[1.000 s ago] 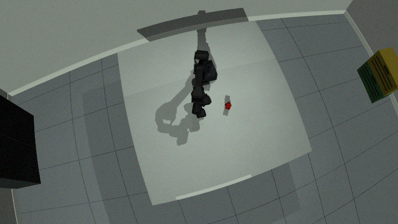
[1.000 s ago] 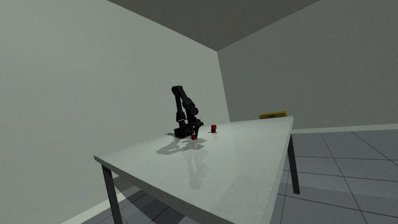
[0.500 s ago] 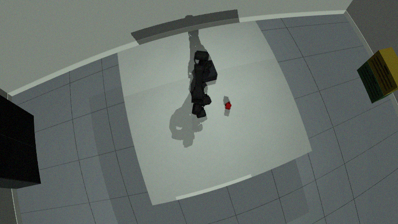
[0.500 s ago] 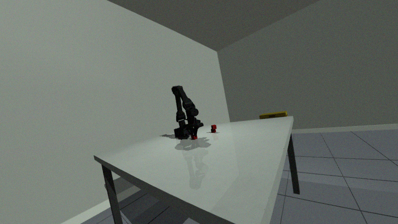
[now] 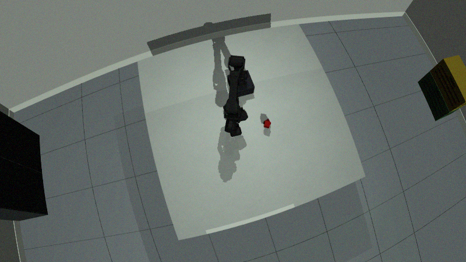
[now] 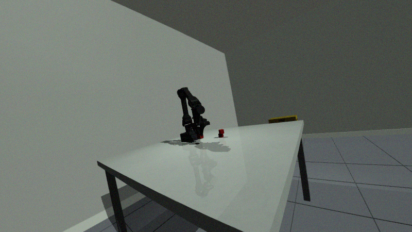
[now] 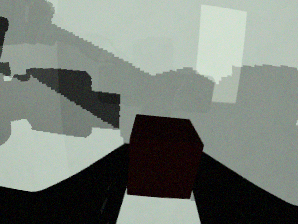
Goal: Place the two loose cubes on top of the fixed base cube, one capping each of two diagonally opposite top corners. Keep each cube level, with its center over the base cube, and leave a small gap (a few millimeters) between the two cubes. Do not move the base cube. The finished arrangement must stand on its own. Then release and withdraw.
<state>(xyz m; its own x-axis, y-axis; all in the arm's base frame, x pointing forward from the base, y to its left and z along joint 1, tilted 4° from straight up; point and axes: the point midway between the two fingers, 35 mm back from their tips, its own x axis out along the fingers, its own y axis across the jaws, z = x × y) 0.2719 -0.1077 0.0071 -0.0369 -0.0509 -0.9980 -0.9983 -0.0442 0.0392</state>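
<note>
My gripper (image 6: 200,134) (image 7: 161,154) is shut on a loose red cube (image 6: 202,137) (image 7: 162,172), with one finger on each side of it. The held cube looks dark in the wrist view and is low over the table; the exact gap is hard to tell. In the top view the arm hides the held cube and the fingertips. The other loose red cube (image 5: 267,124) (image 6: 221,131) sits on top of the base cube (image 6: 221,135), apart from my gripper and to its right in the top and exterior views. Which top corner it caps is too small to tell.
The white table (image 5: 260,179) (image 6: 244,161) bears the arm and the cubes. The arm's dark base (image 5: 246,85) (image 6: 187,136) is close to the gripper. A yellow and green box (image 5: 454,74) is beyond the table at the right, and a black cabinet (image 5: 19,169) at the left.
</note>
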